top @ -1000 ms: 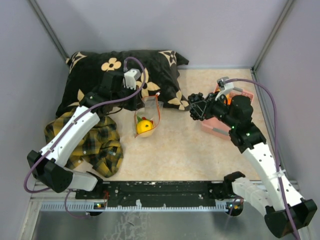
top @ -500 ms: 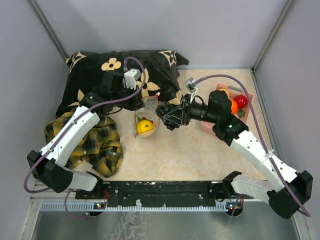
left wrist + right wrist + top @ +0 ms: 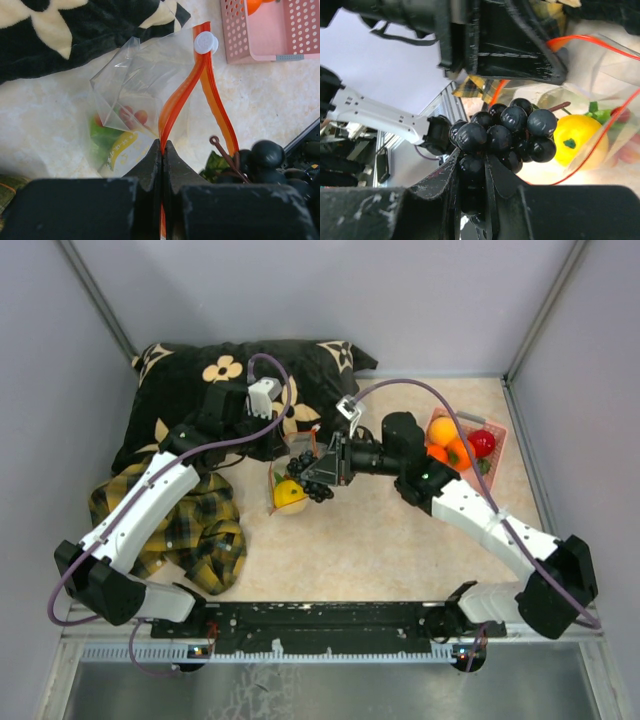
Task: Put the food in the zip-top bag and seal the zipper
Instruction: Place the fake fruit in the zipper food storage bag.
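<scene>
The right claw [image 3: 316, 478], clamped on the grapes [image 3: 500, 132], has reached the bag [image 3: 130, 80]; the left claw [image 3: 162, 150] pinches the zipper [image 3: 176, 102].

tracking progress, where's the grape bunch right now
Centre of the top view: the grape bunch is clamped in the right gripper at the open zip-top bag, just right of the lemon inside it; the left gripper pinches the zipper.
</scene>
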Tool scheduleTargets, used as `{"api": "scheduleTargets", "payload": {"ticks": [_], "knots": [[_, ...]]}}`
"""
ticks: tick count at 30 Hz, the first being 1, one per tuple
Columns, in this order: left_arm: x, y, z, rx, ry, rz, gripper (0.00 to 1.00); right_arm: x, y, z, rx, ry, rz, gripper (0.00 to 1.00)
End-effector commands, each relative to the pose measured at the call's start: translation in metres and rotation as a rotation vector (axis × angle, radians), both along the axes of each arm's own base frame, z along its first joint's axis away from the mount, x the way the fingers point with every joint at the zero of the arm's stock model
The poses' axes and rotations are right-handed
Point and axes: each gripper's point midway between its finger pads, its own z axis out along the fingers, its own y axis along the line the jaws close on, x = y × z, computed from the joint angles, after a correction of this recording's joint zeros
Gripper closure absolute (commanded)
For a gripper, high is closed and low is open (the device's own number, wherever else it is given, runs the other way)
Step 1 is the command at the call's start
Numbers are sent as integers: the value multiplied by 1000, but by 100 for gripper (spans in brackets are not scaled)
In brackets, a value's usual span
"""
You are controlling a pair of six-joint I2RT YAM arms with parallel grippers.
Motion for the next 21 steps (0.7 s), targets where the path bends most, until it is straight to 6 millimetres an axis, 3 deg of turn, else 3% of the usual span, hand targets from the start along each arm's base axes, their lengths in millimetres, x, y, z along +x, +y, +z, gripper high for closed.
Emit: {"api": "scheduleTargets", "payload": {"ticks": [1, 4, 11, 21], "knots": [[-1, -2, 11, -34, -27, -13, 100, 23, 5, 21, 7, 32, -111, 100], [-3, -4, 11, -42, -24, -25, 100, 37, 7, 7, -20, 113, -185, 100], [-5, -6, 13, -55, -23, -38, 100, 61, 15, -4, 2, 263, -295, 100], [-8, -9, 12, -63, -17, -59, 100, 80, 21, 3, 170, 430, -396, 100]]}}
